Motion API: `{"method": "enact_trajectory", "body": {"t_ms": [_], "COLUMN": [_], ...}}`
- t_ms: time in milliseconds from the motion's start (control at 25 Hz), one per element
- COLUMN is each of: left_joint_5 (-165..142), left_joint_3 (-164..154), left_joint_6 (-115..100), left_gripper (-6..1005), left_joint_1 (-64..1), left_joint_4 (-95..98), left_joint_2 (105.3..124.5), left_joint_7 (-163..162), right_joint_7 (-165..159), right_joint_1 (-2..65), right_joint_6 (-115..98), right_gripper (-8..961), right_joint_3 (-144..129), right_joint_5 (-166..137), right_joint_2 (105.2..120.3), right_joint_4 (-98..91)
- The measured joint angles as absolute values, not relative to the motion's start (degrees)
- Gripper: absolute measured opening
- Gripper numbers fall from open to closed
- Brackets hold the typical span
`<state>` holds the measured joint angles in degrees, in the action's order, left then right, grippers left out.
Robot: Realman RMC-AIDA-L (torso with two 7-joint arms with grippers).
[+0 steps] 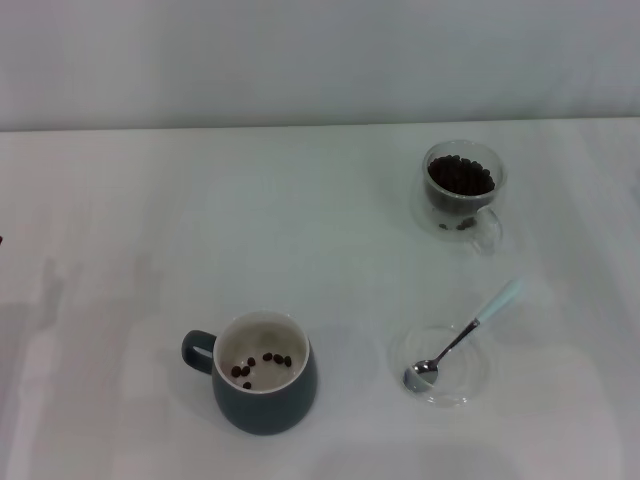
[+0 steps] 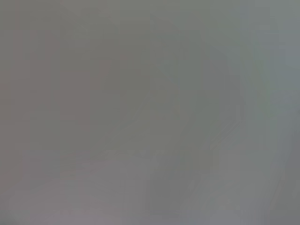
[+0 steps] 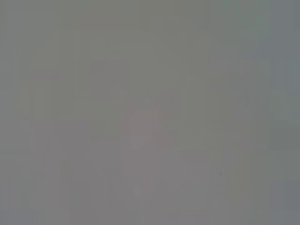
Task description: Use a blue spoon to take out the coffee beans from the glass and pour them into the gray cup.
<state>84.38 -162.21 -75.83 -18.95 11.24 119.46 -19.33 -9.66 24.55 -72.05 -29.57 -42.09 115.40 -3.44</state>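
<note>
In the head view, the blue spoon (image 1: 470, 332) lies with its silver bowl in a flat clear glass saucer (image 1: 474, 378) at the front right, its pale blue handle pointing back and right. The glass (image 1: 463, 188), heaped with coffee beans (image 1: 461, 176), stands at the back right. The gray cup (image 1: 262, 372) stands at the front centre-left, its handle to the left, with several coffee beans (image 1: 262, 363) on its cream bottom. Neither gripper is in view. Both wrist views show only a blank grey surface.
Everything stands on a white table (image 1: 150, 220); a pale wall runs behind its far edge. A small dark sliver (image 1: 1, 240) shows at the left border.
</note>
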Motion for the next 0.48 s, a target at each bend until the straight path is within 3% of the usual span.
{"method": "enact_trajectory", "body": {"t_ms": [480], "left_joint_5": [85.2], "left_joint_3": [-161.4], "left_joint_6": [-77.3], "left_gripper": [765], "left_joint_1": [-19.5], "left_joint_4": [11.2], "left_joint_2": [119.41], "left_joint_7": [-16.9], "right_joint_7": [-9.8], "right_joint_1": [27.2], "right_joint_6": [-69.1], "right_gripper": [766], "right_joint_3": [-29.4], "right_joint_5": [-39.5], "right_joint_2": [115.48], "right_joint_4": [-3.1]}}
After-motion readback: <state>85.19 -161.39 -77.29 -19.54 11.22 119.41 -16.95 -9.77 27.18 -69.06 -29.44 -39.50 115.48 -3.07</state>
